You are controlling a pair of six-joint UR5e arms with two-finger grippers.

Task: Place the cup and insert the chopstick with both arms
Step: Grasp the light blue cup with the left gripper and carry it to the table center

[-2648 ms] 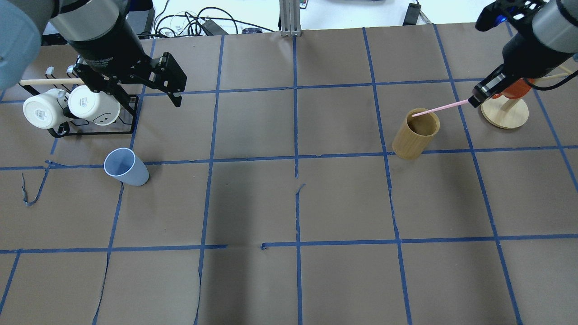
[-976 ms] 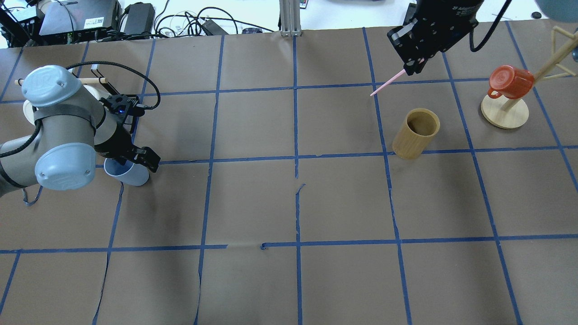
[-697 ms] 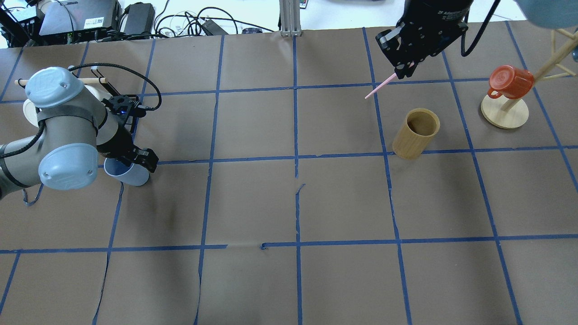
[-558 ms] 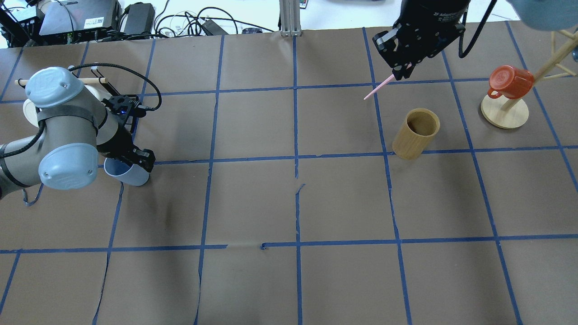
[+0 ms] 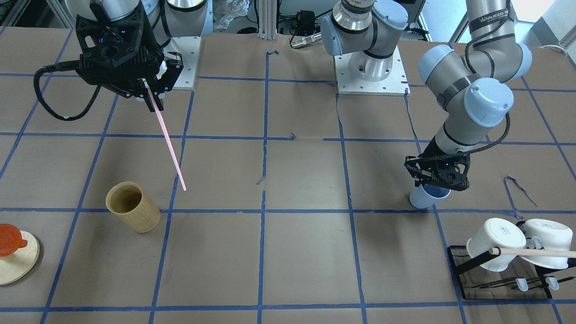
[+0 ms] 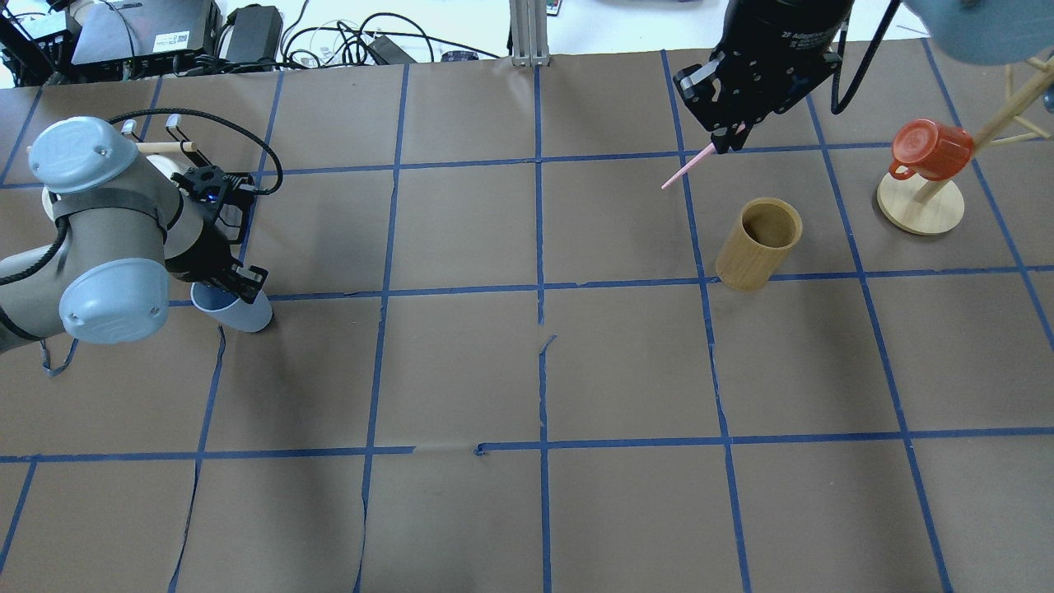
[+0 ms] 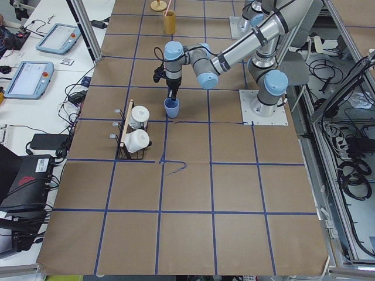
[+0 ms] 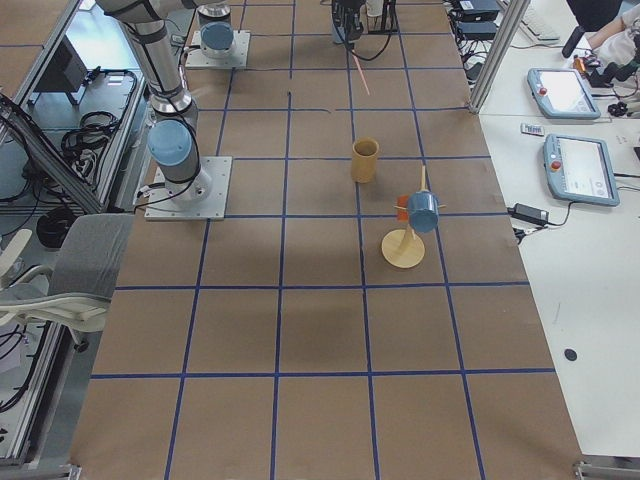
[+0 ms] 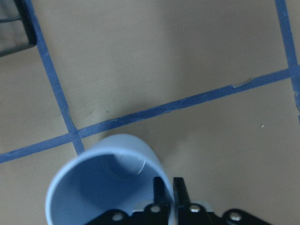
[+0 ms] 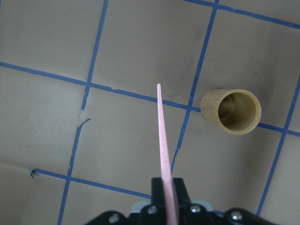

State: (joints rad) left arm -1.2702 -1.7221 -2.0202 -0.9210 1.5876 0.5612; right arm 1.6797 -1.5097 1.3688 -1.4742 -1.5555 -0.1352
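The light blue cup (image 6: 244, 314) is at the table's left, at the right in the front view (image 5: 422, 198), and also seen in the left wrist view (image 9: 101, 180). My left gripper (image 6: 234, 286) is shut on the cup's rim, one finger inside and one outside (image 9: 168, 188). The cup rests on the table. My right gripper (image 6: 728, 137) is shut on the pink chopstick (image 6: 685, 170), held in the air and slanting down (image 5: 168, 144). Its tip is clear of the tan wooden holder (image 6: 759, 243), which shows to the right of it in the right wrist view (image 10: 230, 111).
A black rack with two white mugs and a pale wooden rod (image 5: 510, 254) stands near the cup. An orange mug (image 6: 930, 150) hangs on a wooden tree with a round base (image 6: 920, 212) at the far right. Blue tape lines cross the brown table cover.
The left arm came down on the cup and shut on its rim; the cup shifted slightly. The right gripper drew the chopstick out of the wooden holder and carried it left.
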